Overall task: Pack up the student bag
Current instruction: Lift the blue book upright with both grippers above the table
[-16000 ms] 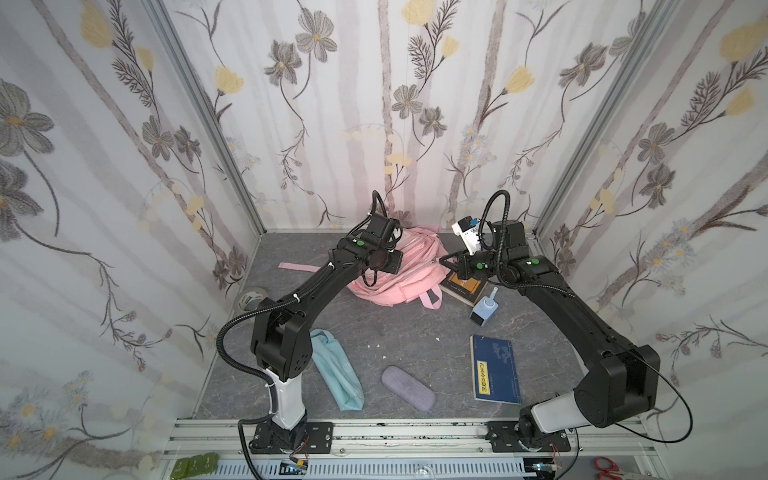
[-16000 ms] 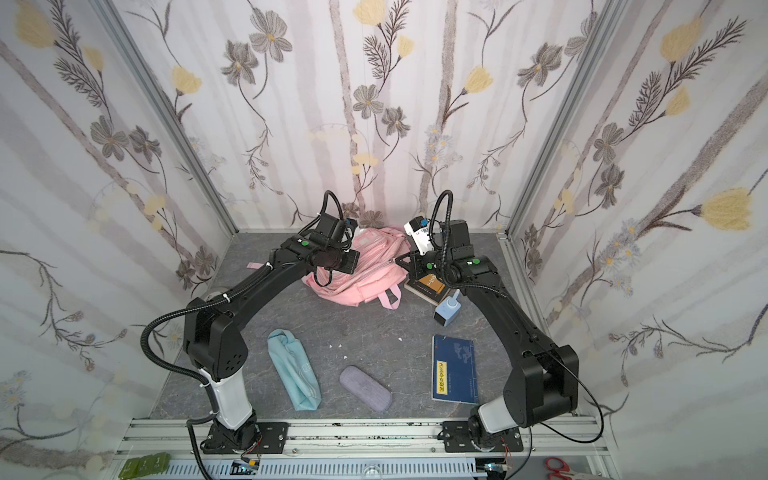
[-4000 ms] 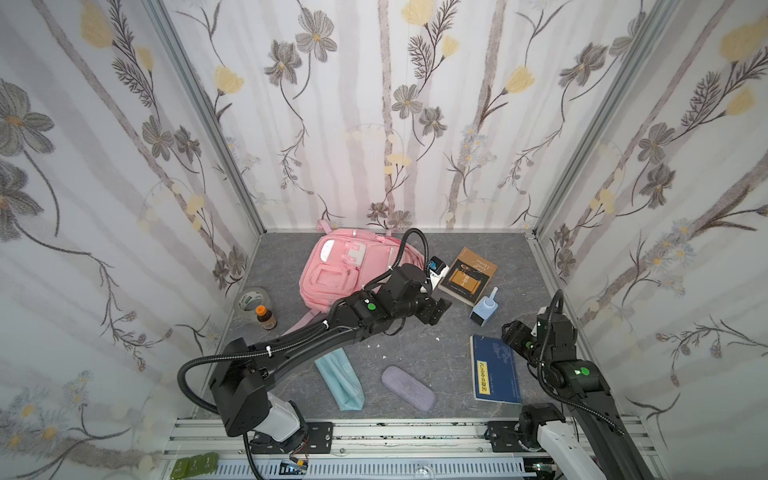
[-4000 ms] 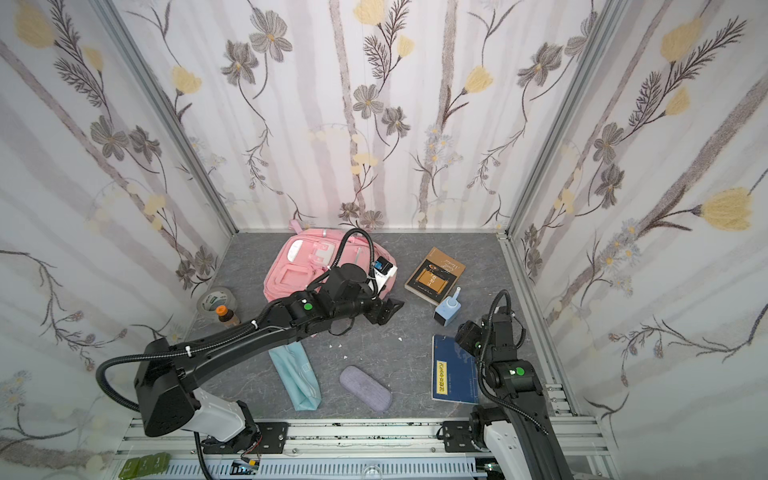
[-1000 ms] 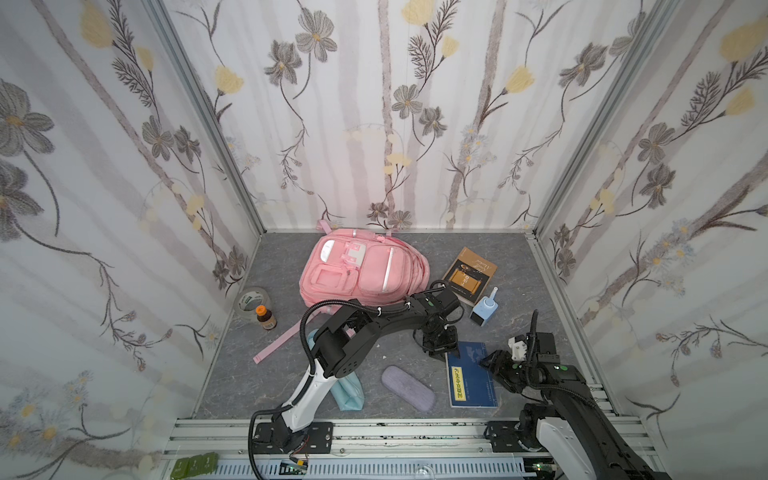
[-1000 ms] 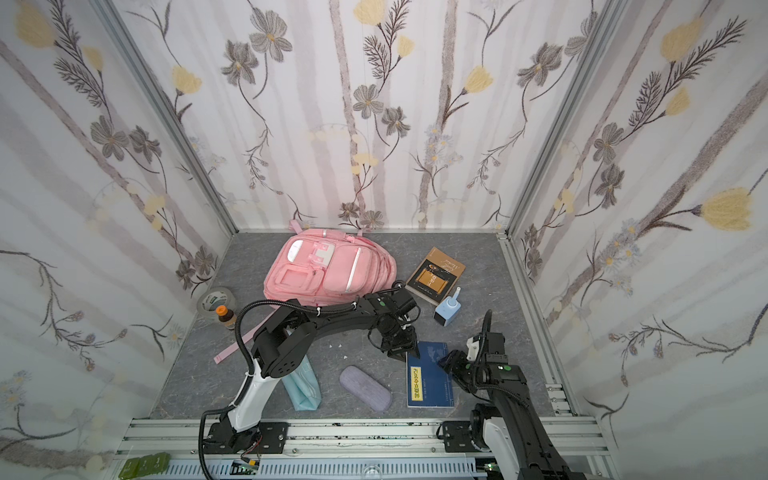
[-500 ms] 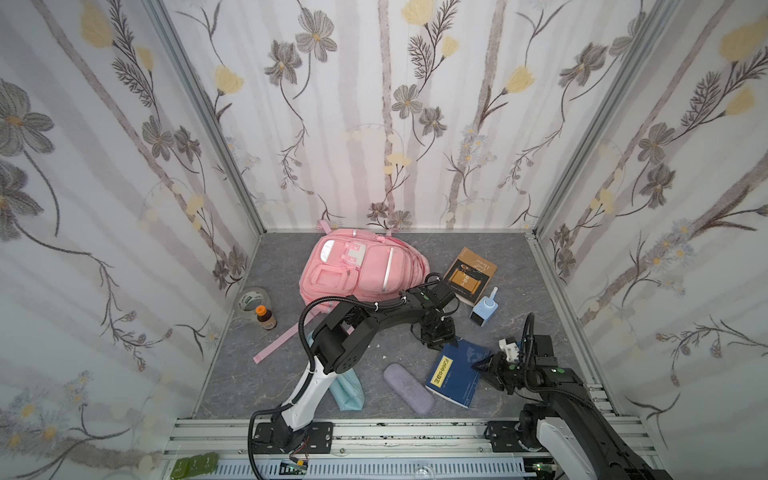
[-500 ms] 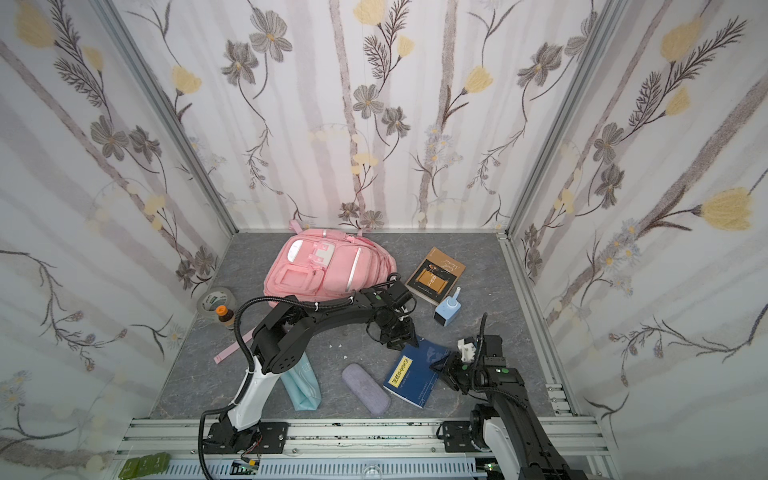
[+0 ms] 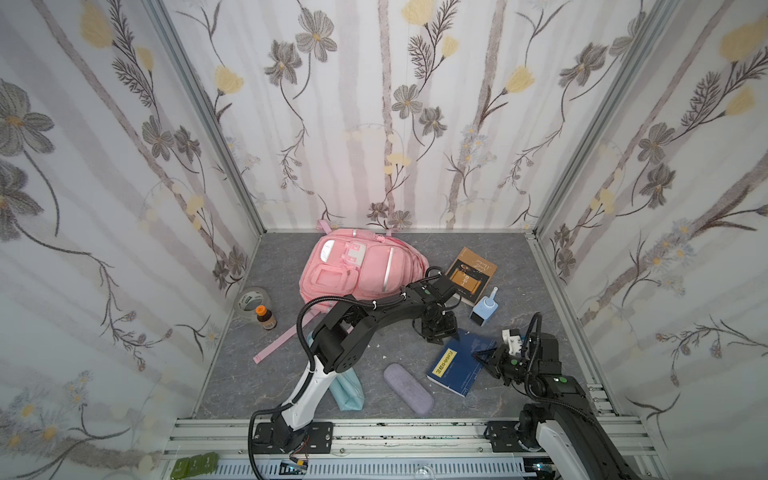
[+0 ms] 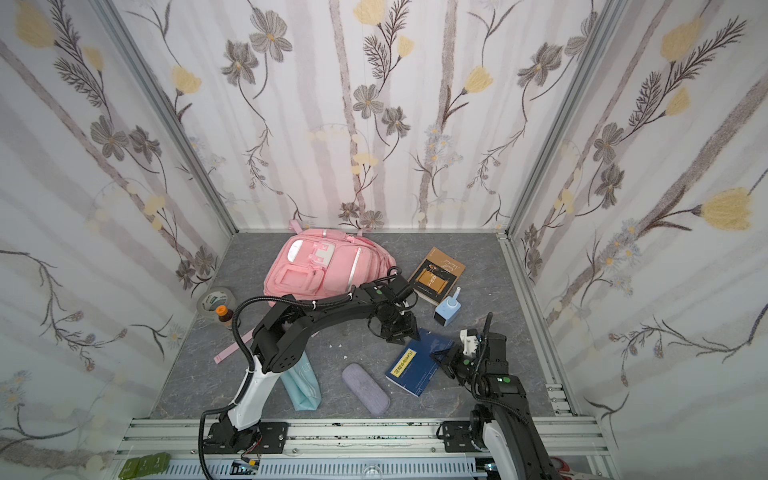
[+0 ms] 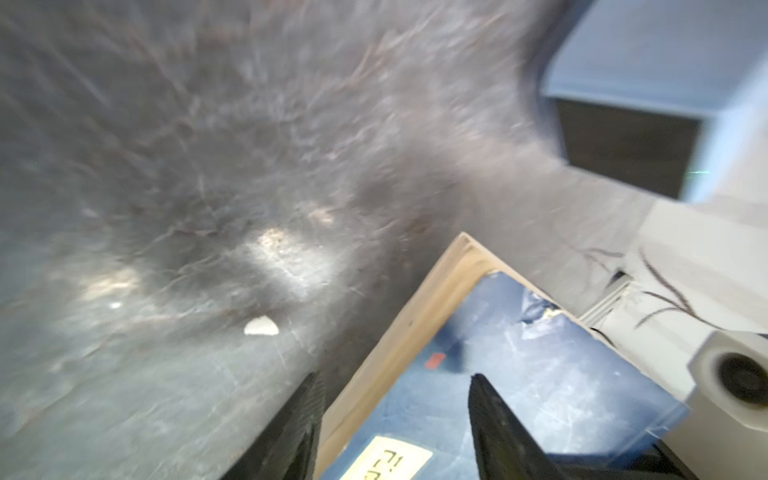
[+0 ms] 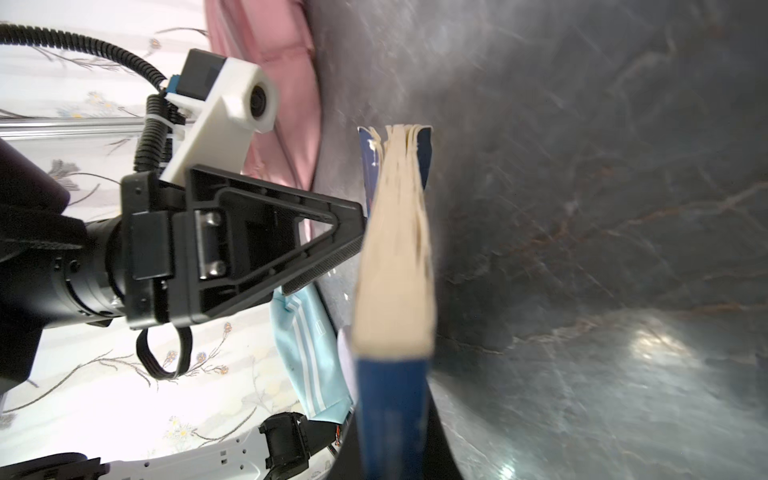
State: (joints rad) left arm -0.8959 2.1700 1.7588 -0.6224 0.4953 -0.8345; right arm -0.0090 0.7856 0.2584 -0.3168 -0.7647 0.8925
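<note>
One unreadable yellow label [image 9: 445, 360] marks the right hand's [image 9: 478, 356] blue book [image 9: 463, 372].

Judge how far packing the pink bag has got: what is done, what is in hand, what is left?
Done: nothing visibly packed; the student bag lies flat with the items scattered outside it. In hand: the right hand grips the blue book, and the open left hand sits at its far corner. Left: that book, the brown book, purple case and teal pouch.
</note>
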